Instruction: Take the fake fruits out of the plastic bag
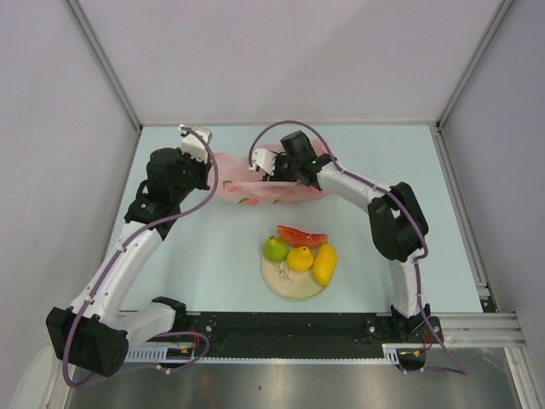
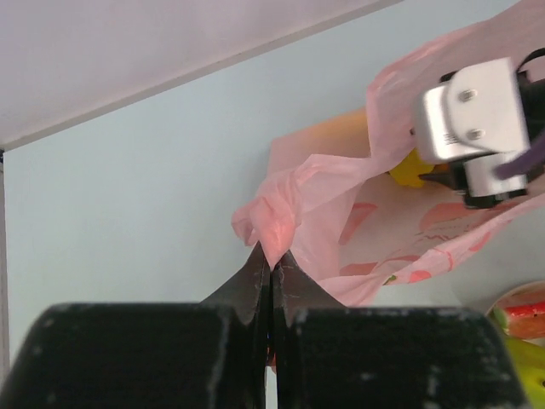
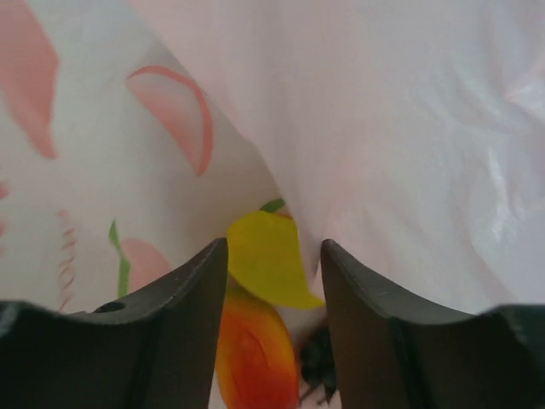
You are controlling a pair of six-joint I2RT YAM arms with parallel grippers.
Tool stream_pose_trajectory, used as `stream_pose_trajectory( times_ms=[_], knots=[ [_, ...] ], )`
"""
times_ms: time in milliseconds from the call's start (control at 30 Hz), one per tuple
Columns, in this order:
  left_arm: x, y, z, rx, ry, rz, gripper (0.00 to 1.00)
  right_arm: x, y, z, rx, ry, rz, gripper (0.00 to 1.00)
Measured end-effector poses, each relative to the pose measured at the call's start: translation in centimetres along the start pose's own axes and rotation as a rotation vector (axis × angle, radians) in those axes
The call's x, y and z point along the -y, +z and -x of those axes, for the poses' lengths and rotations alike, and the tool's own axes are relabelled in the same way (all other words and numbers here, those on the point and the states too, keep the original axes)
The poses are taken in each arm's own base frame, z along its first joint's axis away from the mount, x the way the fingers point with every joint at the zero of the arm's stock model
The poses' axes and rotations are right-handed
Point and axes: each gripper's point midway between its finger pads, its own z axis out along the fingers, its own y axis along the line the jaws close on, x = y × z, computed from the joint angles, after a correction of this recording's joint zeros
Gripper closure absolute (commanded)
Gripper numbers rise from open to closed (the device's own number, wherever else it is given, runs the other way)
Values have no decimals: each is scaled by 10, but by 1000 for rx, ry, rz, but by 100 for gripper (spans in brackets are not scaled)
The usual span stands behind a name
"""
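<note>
The pink plastic bag [image 1: 247,192] lies at the back of the table. My left gripper [image 2: 272,260] is shut on a bunched bit of the plastic bag [image 2: 341,213] at its left edge, also seen from above [image 1: 208,181]. My right gripper [image 3: 274,256] is inside the bag's mouth, its jaws part open above a yellow fruit [image 3: 268,256]. Below that lie an orange-red piece [image 3: 255,349] and a dark grape bunch [image 3: 319,362]. On the plate [image 1: 285,285] rest a watermelon slice [image 1: 301,236], a green pear [image 1: 274,249], a lemon [image 1: 300,258] and a mango [image 1: 324,263].
The cream plate sits in the middle near the front, between the two arms. The enclosure's grey walls stand close behind the bag and on both sides. A black rail [image 1: 281,328] runs along the near edge.
</note>
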Motion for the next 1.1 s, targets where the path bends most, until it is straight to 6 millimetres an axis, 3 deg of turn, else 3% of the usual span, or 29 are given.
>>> stream_pose_trajectory(
  times_ms=[67,200,267,367,467,633,733,933,1100],
  knots=[
    [0,1,1,2,0,0,100,2,-24,15,31,-21,-4,57],
    [0,2,9,18,0,-4,100,7,-53,44,113,-127,7,64],
    [1,4,19,37,1,-17,100,4,-56,51,136,-197,30,68],
    [4,5,36,72,4,-38,100,-13,-40,47,130,-286,97,70],
    [7,3,46,100,12,-62,100,-22,-1,39,101,-341,169,71],
    [12,-1,47,105,26,-93,100,-26,44,21,64,-385,201,55],
    [18,-7,42,100,37,-121,100,-23,51,16,49,-411,186,50],
    [25,-14,30,86,69,-161,100,3,51,17,33,-442,89,35],
    [30,-19,14,55,87,-185,100,25,52,12,30,-357,19,34]
  ],
)
